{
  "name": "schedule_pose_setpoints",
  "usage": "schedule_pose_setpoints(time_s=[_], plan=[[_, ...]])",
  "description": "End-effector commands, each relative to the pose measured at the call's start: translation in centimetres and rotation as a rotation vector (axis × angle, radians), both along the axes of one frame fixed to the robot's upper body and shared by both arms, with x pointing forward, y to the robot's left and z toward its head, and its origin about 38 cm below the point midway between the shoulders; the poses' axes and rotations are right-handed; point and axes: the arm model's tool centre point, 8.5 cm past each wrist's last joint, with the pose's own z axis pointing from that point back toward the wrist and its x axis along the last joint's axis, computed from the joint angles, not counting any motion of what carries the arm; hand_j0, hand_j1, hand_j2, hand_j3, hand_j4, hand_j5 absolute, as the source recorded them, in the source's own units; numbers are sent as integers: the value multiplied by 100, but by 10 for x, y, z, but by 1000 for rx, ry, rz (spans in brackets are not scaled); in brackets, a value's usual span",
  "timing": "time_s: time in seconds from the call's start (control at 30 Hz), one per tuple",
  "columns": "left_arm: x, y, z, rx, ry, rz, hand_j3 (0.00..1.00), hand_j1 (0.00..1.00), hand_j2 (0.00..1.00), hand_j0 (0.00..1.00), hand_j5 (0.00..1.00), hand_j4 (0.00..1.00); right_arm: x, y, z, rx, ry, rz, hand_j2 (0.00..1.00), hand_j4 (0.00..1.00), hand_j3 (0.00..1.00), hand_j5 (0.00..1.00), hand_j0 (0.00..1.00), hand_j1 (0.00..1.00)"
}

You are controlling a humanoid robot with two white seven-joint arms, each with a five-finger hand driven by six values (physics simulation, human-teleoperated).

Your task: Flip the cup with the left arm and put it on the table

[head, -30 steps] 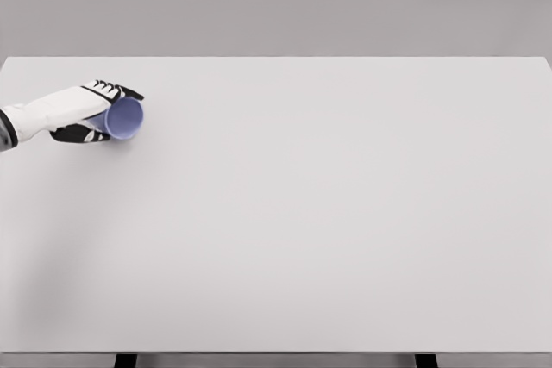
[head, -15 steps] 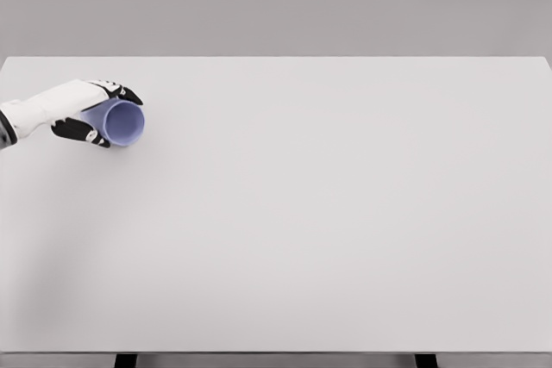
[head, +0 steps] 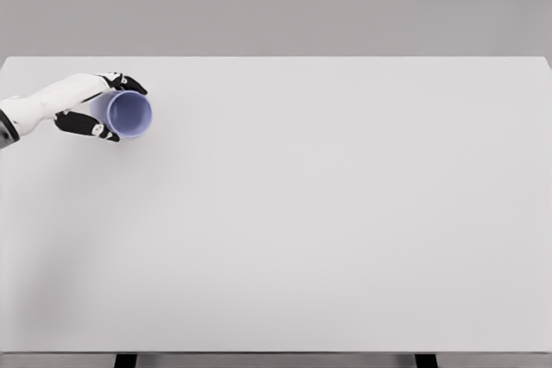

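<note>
My left hand [head: 90,109] comes in from the left side and my fingers [head: 129,85] are wrapped around the cup [head: 129,115] — I am holding it tight. The cup is purple and it sits in my grip near the far left part of the table [head: 328,213], tipped on its side with its open mouth facing me. I think I am in the middle of the flip. Next I need to turn my wrist until the cup is straight, then set it down softly and let go. I count one cup, one table, and one hand — my right hand does not show.
</note>
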Motion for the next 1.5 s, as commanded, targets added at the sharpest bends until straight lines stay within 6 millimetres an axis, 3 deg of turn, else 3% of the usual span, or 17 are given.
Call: schedule_pose_setpoints(time_s=[0.0, 0.37, 0.83, 1.03, 1.23, 1.47], plan=[[1, -3, 1, -25, 0, -1, 56, 56, 56, 56, 56, 56, 0, 0, 0, 0, 1, 0, 100, 100, 100, 100, 100, 100], [-3, -14, 4, -96, 4, -27, 56, 56, 56, 56, 56, 56, 0, 0, 0, 0, 1, 0, 100, 100, 100, 100, 100, 100], [-18, -36, -10, -244, 70, -76, 57, 57, 57, 57, 57, 57, 0, 0, 0, 0, -1, 0, 100, 100, 100, 100, 100, 100], [-27, -55, -12, -276, 96, -132, 58, 58, 58, 58, 58, 58, 0, 0, 0, 0, 1, 0, 100, 100, 100, 100, 100, 100], [-42, -86, -7, -308, 109, -237, 58, 58, 58, 58, 58, 58, 0, 0, 0, 0, 1, 0, 100, 100, 100, 100, 100, 100], [-51, -95, -7, -344, 133, -269, 59, 59, 59, 59, 59, 59, 0, 0, 0, 0, -1, 0, 100, 100, 100, 100, 100, 100]])
